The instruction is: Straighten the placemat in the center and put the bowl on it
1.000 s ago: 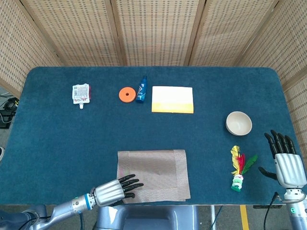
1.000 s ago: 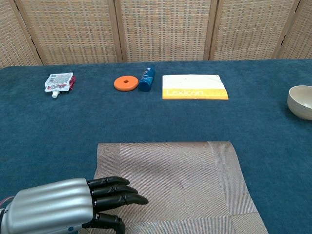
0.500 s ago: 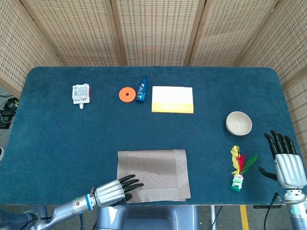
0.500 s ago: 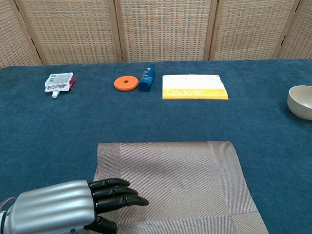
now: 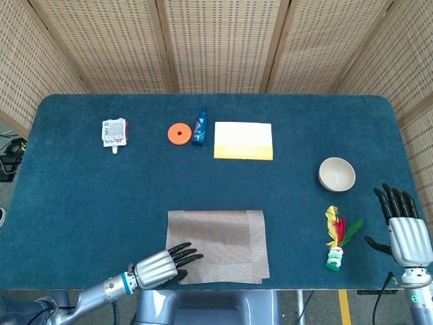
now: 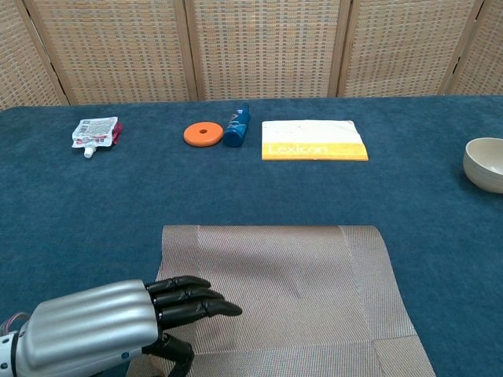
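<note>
The grey-brown woven placemat [image 5: 218, 246] [image 6: 283, 294] lies at the near middle of the blue table, its edges roughly square to the table front. My left hand [image 5: 162, 266] [image 6: 118, 326] rests at the mat's near left corner, dark fingers [image 6: 189, 302] stretched out flat on the weave and the thumb tucked under; whether it pinches the edge is unclear. The cream bowl [image 5: 337, 174] [image 6: 486, 163] stands upright at the right, apart from the mat. My right hand [image 5: 404, 229] hovers near the right front corner, fingers spread, holding nothing.
A feathered shuttlecock [image 5: 335, 240] lies in front of the bowl, left of my right hand. Along the back are a yellow-white book [image 5: 243, 141], a blue bottle [image 5: 199, 126], an orange disc [image 5: 178, 133] and a red-white pouch [image 5: 114, 132].
The placemat has shifted a little to the right and turned slightly under my left hand, which has hardly moved. The right hand and the bowl stay put.
</note>
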You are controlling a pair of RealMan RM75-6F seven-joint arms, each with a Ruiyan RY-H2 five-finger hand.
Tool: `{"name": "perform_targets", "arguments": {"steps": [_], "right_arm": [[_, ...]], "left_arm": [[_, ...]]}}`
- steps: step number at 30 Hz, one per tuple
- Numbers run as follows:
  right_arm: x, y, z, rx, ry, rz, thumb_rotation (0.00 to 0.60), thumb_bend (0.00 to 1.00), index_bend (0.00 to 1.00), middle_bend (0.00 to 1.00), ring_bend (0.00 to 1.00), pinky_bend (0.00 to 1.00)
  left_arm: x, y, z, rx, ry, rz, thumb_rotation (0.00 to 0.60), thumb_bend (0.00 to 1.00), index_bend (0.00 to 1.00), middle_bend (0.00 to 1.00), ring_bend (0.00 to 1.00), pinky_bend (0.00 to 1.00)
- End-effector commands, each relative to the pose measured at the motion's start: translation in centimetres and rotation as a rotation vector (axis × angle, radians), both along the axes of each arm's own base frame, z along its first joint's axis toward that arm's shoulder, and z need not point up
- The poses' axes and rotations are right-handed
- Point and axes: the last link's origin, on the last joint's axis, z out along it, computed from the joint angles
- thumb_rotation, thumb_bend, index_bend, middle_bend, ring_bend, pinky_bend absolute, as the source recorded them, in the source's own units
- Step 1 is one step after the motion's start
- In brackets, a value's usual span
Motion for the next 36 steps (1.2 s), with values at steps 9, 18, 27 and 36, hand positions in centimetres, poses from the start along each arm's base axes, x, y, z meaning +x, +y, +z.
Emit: {"name": "perform_targets", "arguments": {"steps": [9, 18, 27, 36], "right_arm": [[-0.1, 0.0, -0.3, 0.015, 0.004, -0.004, 0.6, 0.0, 0.0, 0.0, 0.0, 0.0], [0.0, 0.0, -0.5, 0.014, 0.011, -0.003, 0.6, 0.0, 0.0, 0.0, 0.0, 0.0], [0.0, -0.1, -0.7, 0.022, 0.018, -0.003, 0.6, 0.0, 0.0, 0.0, 0.0, 0.0], [0.1, -0.1, -0.7, 0.019, 0.019, -0.004, 0.6, 0.0, 0.0, 0.0, 0.0, 0.0]], "left_arm": [[4.6, 6.2, 2.7, 0.103, -0.21, 0.304, 0.6, 0.73, 0.79, 0.0, 0.0, 0.0], [7.9, 15.2, 6.7, 0.19, -0.311, 0.604, 0.6, 0.73, 0.79, 0.0, 0.0, 0.0], [4.5, 22.1, 9.9, 0.382, -0.263, 0.772, 0.6, 0.73, 0.79, 0.0, 0.0, 0.0], [-0.9, 23.7, 11.9, 0.51, -0.182, 0.862, 0.6, 0.73, 0.79, 0.0, 0.0, 0.0]]}}
